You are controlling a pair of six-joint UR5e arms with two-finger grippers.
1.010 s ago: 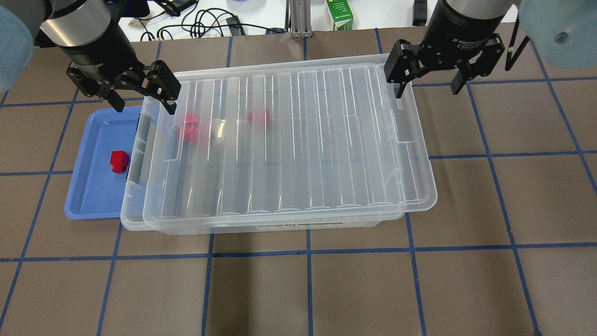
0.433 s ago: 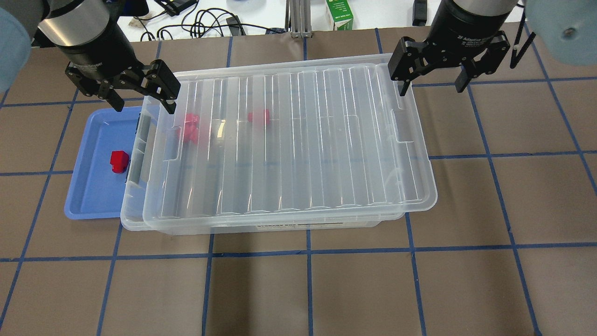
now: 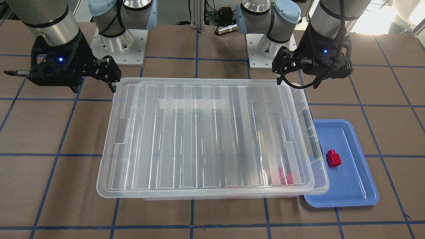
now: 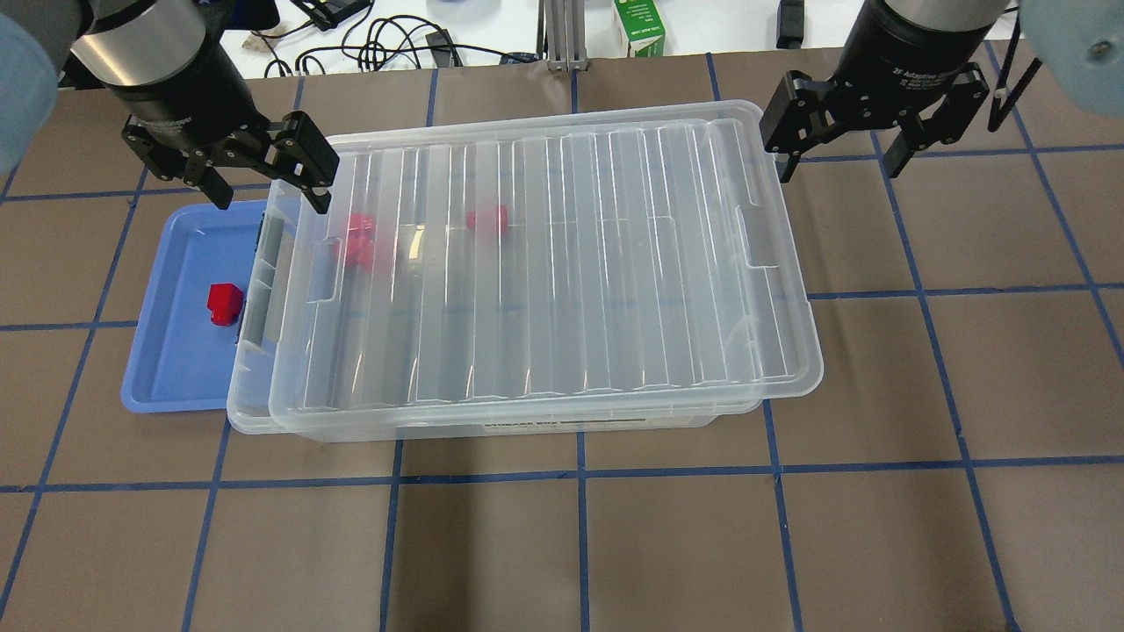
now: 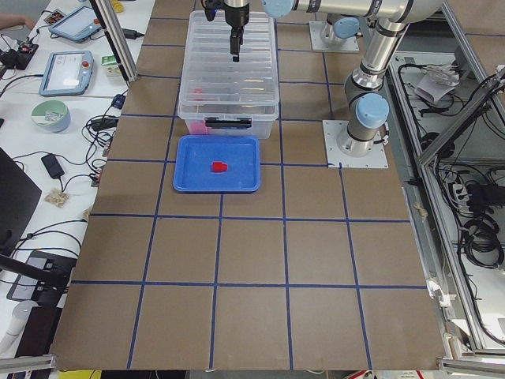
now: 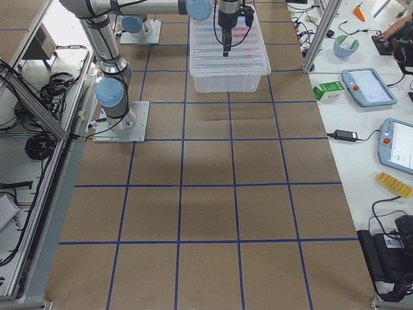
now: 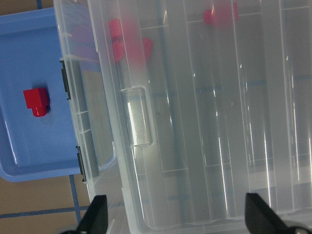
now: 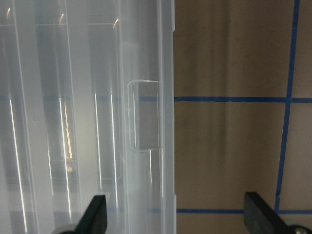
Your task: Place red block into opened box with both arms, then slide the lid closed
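The red block (image 4: 224,303) lies in a shallow blue tray (image 4: 171,369) at the box's left end, also in the front view as the red block (image 3: 333,158). The clear box (image 4: 527,427) holds other red pieces (image 4: 358,239) under the ribbed lid (image 4: 571,263). That lid lies flat on the box, shifted right, leaving a narrow strip uncovered at the tray end. My left gripper (image 4: 270,200) hangs open over the lid's far left corner with nothing in it. My right gripper (image 4: 839,171) is open and empty, just right of the lid's far right corner, over the table.
A green carton (image 4: 638,26) and cables lie beyond the table's far edge. A bench there holds blue handheld screens (image 6: 368,86) and a bowl (image 6: 345,45). Brown table with blue tape lines stretches in front of the box and to its right.
My right gripper has moved to the right, from over the lid's far right corner to beside it. The left gripper, lid and red block have stayed put.
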